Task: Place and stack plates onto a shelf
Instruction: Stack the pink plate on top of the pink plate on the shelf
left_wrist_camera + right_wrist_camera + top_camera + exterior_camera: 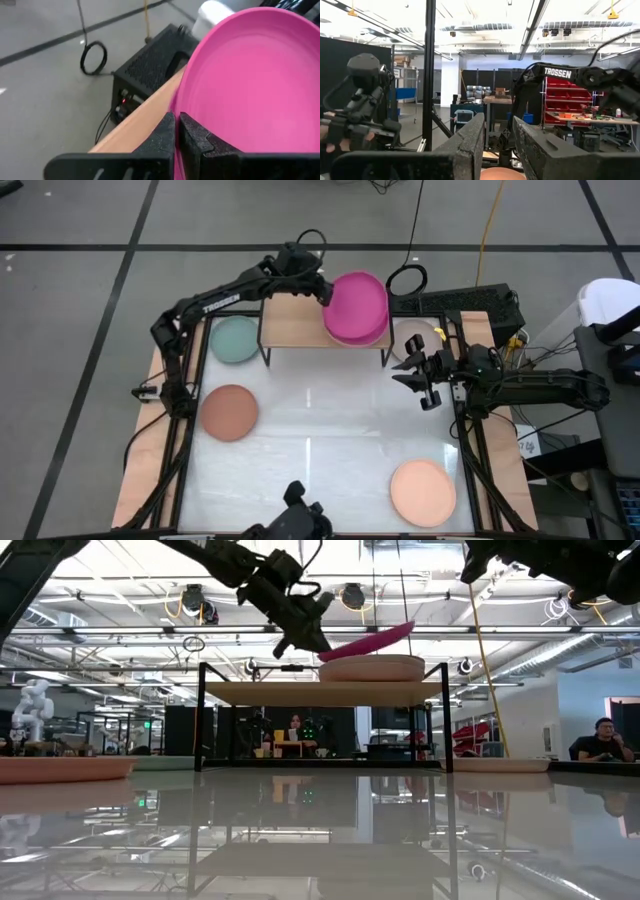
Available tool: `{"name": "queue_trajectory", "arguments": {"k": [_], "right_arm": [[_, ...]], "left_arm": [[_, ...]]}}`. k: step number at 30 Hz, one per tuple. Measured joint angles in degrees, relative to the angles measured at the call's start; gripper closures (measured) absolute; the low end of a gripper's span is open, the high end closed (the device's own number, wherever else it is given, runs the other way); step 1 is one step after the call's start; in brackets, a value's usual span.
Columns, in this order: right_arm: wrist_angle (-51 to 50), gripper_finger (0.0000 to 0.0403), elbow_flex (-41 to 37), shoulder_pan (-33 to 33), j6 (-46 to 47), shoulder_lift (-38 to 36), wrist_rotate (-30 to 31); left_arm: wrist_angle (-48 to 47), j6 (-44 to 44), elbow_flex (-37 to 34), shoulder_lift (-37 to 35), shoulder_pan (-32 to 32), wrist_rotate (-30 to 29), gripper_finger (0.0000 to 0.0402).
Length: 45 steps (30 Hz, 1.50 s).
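Observation:
My left gripper [318, 288] is over the shelf [295, 327], shut on a magenta plate [356, 307]. That plate hangs tilted over a pink plate [372, 668] that lies flat on the shelf's right half. A teal plate [235, 338], a terracotta plate [230, 412], a peach plate [422, 492] and a beige plate [412, 337] lie flat on the table. My right gripper [418, 378] waits open above the table, right of the shelf and near the beige plate. My left gripper pinches the magenta plate's rim [179, 111] between its two fingers [165, 137], on the plate's left edge. The fingers come from the table's left, slanting down. The plate is tilted, its right edge [408, 628] raised. I cannot tell whether its held edge touches the pink plate below.
The shelf stands at the table's far edge on thin black legs [200, 720], with bare wood [290, 320] on its left half. A black box [470, 302] and a coiled cable [406, 279] lie beyond it. The white table middle [320, 430] holds nothing. A person [600, 740] sits in the room behind.

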Motion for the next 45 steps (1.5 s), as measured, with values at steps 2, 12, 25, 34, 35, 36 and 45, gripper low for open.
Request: {"name": "queue_trajectory", "arguments": {"k": [2, 12, 25, 34, 35, 36, 45], "right_arm": [[-0.02, 0.0314, 0.01, 0.0, 0.0, 0.02, -0.02], [0.39, 0.0314, 0.02, 0.0, 0.0, 0.0, 0.0], [0.19, 0.0314, 0.02, 0.59, 0.0, 0.01, -0.01], [-2.28, 0.0314, -0.63, 0.98, -1.34, 0.0, 1.95], [-3.19, 0.0314, -1.19, 0.98, -1.69, 0.0, 4.42], [-3.73, 0.0314, -1.66, 0.98, -1.71, 0.18, 7.24], [-6.48, 0.0314, -2.82, -2.06, -8.25, 2.14, 23.85]], "left_arm": [[-1.12, 0.0, -0.09, 0.71, 0.41, -0.04, 0.0386], [0.17, 0.52, -0.04, 0.84, 0.19, -0.06, 0.0283], [2.72, 3.89, -0.69, -0.84, -0.41, -2.65, 0.0225], [22.47, 5.67, -10.54, -3.06, -4.92, -3.79, 0.0225], [23.48, 5.94, -11.67, -4.42, -5.16, -3.85, 0.0225], [23.6, 6.17, -12.75, -5.83, -5.55, -3.85, 0.0225], [33.88, 8.92, -28.45, -26.54, -8.62, -7.05, 0.0225]]}}
